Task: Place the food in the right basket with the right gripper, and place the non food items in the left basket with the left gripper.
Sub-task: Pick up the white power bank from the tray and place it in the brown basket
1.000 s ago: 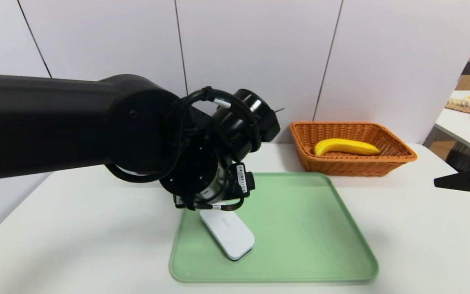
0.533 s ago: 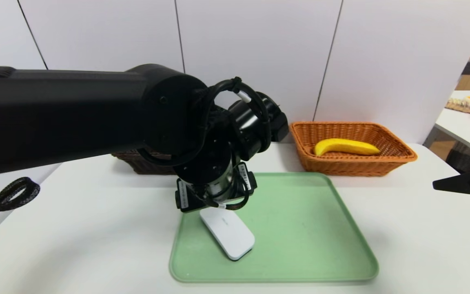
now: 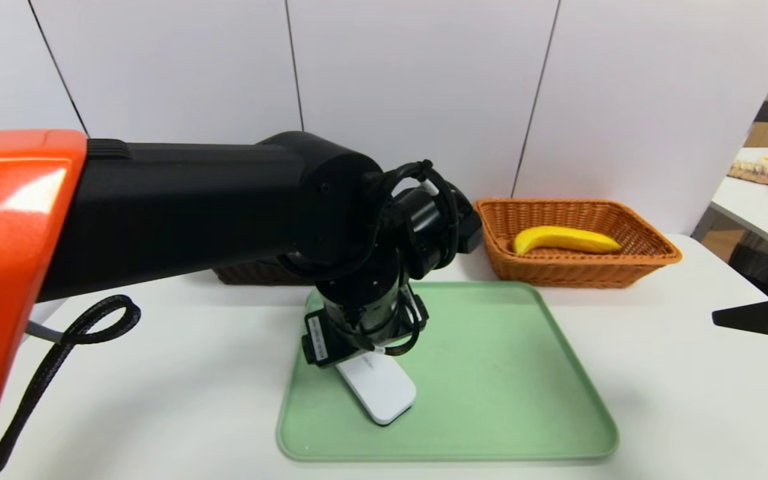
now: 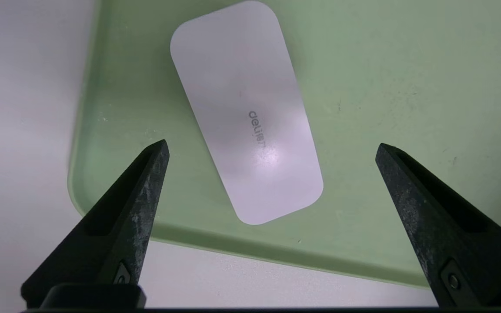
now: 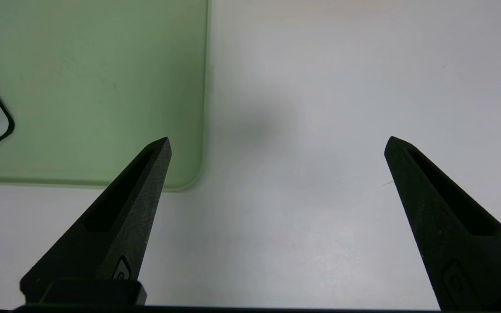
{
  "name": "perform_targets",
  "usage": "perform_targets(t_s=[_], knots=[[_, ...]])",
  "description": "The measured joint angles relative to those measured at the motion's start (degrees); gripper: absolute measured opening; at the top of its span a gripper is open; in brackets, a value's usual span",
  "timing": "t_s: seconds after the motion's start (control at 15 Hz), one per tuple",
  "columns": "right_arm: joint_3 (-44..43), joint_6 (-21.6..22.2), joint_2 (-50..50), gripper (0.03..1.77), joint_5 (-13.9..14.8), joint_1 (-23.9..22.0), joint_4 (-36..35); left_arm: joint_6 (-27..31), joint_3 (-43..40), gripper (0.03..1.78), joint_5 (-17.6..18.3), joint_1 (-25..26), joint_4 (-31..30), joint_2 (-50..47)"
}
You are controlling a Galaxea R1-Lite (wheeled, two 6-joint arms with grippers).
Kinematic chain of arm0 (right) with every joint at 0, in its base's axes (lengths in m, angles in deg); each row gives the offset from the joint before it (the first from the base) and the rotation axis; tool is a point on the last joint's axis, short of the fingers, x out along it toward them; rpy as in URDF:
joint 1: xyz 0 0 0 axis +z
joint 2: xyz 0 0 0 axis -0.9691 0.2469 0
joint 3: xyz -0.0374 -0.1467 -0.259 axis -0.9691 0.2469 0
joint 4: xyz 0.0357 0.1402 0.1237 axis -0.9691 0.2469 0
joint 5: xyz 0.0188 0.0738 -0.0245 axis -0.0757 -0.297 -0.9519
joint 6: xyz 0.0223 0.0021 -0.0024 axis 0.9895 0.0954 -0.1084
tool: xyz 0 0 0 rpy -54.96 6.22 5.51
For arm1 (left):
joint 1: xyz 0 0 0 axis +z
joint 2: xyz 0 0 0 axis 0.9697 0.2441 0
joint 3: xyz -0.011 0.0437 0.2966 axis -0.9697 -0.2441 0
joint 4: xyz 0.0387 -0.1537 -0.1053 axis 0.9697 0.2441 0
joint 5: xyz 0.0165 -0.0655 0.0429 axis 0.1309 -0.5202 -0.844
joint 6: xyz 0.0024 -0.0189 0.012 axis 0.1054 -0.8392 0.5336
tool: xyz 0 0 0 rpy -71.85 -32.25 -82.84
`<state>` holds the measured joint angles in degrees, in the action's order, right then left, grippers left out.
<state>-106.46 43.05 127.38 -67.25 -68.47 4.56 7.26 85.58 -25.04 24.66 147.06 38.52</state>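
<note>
— Fingers on the left gripper (image 4: 270, 148)?
— Black, pointed, scuffed matte, spread wide and holding nothing. They hang above the white rounded oblong case (image 4: 246, 113), smooth and glossy with small grey lettering, touching it nowhere.
— Where does the case lie?
— Flat and slanted on the smooth pale green plastic tray (image 3: 491, 373), near its left rim.
— And the other arm?
— The right gripper (image 5: 276, 143) is parked over the white table (image 3: 691, 400) right of the tray, fingers likewise wide apart and empty.
— The food?
— The curved yellow banana (image 3: 565, 239) lies inside the orange-tan woven wicker basket (image 3: 651, 257). The dark brown woven wicker basket (image 3: 257, 273) peeks out behind the left arm.
</note>
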Motion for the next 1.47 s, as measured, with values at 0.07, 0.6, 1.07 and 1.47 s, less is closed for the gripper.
perform_targets(t_s=[0.07,0.6,1.07,1.47], knots=[[0.5,-0.1,-0.3,1.69,0.0,0.0,-1.0,-1.0,0.1,1.69,1.2,0.1,0.1,0.2],[2.2,0.0,-1.3,1.69,-0.1,0.0,-1.6,-3.9,0.6,1.69,4.1,1.3,1.6,2.1],[2.8,-0.1,-1.5,1.69,0.0,0.0,-1.7,-3.8,2.4,1.69,6.1,2.9,1.5,4.7],[4.8,-0.1,-0.7,1.69,-0.6,0.0,-8.2,-3.8,2.4,1.69,6.2,4.5,1.5,5.9]])
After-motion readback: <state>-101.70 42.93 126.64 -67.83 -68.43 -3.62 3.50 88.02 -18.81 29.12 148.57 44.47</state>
